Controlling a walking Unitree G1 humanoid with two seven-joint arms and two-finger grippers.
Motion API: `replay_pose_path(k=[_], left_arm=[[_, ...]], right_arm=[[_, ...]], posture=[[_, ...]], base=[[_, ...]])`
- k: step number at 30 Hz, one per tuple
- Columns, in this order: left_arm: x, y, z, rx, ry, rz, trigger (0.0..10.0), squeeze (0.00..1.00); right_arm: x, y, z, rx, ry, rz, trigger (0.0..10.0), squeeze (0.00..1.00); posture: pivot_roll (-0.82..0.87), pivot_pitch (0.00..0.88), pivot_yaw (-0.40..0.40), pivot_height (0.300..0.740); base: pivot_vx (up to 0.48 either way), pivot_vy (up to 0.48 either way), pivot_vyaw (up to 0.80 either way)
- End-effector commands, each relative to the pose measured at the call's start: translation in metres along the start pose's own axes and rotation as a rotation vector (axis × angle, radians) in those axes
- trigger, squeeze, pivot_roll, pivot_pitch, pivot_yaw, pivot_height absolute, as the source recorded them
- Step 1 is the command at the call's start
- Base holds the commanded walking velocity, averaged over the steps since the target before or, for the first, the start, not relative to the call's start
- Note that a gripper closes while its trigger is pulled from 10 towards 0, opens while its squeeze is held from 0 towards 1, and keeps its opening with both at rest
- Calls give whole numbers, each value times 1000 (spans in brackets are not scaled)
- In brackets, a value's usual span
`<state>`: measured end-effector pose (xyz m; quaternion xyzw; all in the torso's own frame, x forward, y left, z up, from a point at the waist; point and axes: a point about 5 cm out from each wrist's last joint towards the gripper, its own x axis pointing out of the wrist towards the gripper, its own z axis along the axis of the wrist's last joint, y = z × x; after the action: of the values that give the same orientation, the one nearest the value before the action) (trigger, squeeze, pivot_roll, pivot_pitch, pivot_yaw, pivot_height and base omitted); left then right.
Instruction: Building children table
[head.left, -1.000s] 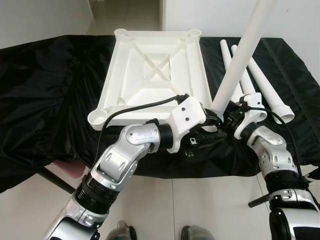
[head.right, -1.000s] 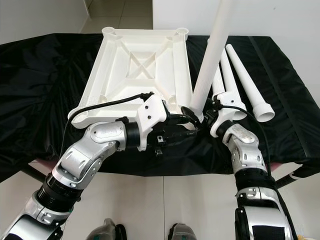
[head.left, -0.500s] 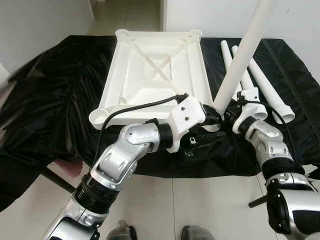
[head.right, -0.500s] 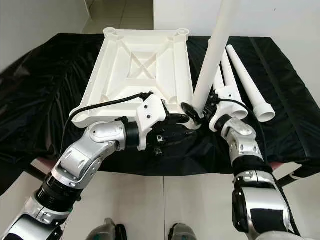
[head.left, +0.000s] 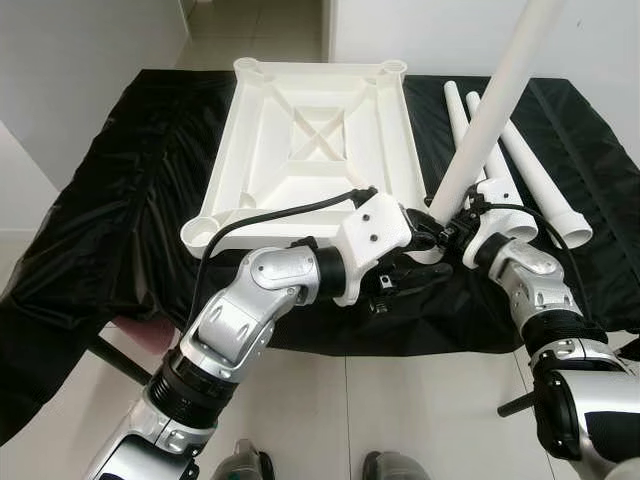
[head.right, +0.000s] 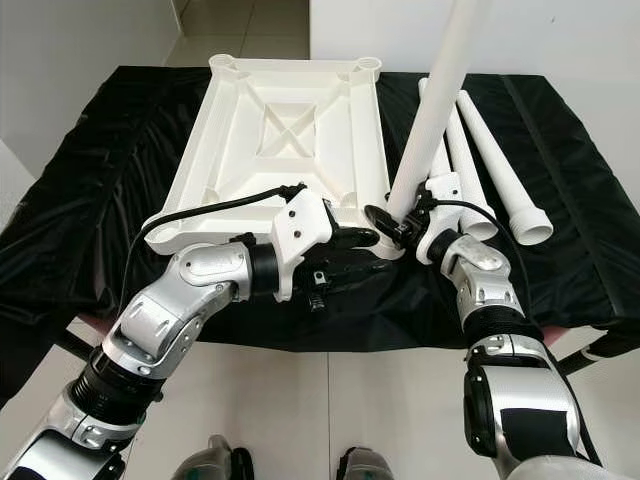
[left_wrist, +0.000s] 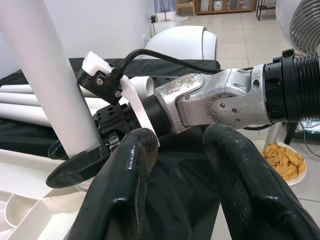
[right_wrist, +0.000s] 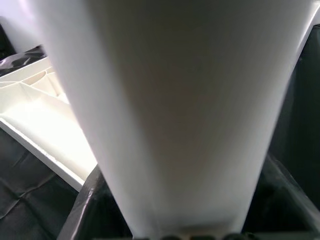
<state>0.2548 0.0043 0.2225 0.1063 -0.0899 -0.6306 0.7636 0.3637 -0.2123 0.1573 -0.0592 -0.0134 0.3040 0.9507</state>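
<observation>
Left wrist view: the left gripper (left_wrist: 175, 165), fingers apart and empty, sits just beside the right gripper (head.left: 447, 228), which is clamped low on the white table leg (head.left: 490, 115). That leg stands near-upright over the upturned tabletop's (head.left: 300, 140) near right corner socket (head.right: 385, 243).

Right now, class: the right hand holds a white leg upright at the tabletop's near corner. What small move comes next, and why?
Probably press the leg straight down: its base sits at the near corner socket of the upturned tabletop, gripped by the right hand, left hand open alongside.
</observation>
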Motion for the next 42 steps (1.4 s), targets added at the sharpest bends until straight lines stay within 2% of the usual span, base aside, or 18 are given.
replay_pose_path(k=[1,8,13,18,20,23,25,27,32,36,38,42], left_arm=[[-1,-1,-2,-5,12,15,10000,0],[-1,-1,-4,-9,19,23,10000,0],[0,-1,-11,-22,40,31,10000,0],[1,-2,-13,-28,45,24,10000,0],[1,-2,-13,-28,45,24,10000,0],[2,-2,-13,-25,41,17,10000,0],[2,-2,-13,-25,41,17,10000,0],[2,-3,-12,-23,39,14,10000,0],[3,-3,-12,-22,37,13,10000,0],[3,-4,-12,-20,34,13,10000,0],[3,-4,-12,-20,34,14,10000,0],[4,-4,-12,-19,33,18,10000,0]], right_arm=[[-5,-2,-8,29,15,-9,0,0],[-8,-3,-9,49,-5,-51,0,0],[-9,-3,-9,107,-46,-156,0,0],[-3,8,-8,110,-64,-194,0,0],[-3,8,-8,110,-64,-194,0,0],[3,13,-12,139,-20,-336,0,0],[3,13,-12,139,-20,-336,0,0],[4,15,-15,128,14,-431,0,0],[4,19,-17,111,31,-554,0,0],[0,32,-20,125,32,-837,0,0],[0,35,-20,129,24,-868,0,0],[5,53,-15,176,-4,-965,0,0]], posture=[[-47,80,54,740],[-47,80,54,740],[-53,74,57,740],[-56,70,57,740],[-56,70,57,740],[-62,58,55,740],[-62,58,55,740],[-62,55,52,740],[-61,53,52,740],[-62,51,49,740],[-62,51,49,740],[-59,48,42,740]], base=[[0,0,0],[0,0,0],[0,0,0],[0,0,0],[0,0,0],[0,0,0],[0,0,0],[0,0,0],[0,0,0],[0,0,0],[0,0,0],[0,0,0]])
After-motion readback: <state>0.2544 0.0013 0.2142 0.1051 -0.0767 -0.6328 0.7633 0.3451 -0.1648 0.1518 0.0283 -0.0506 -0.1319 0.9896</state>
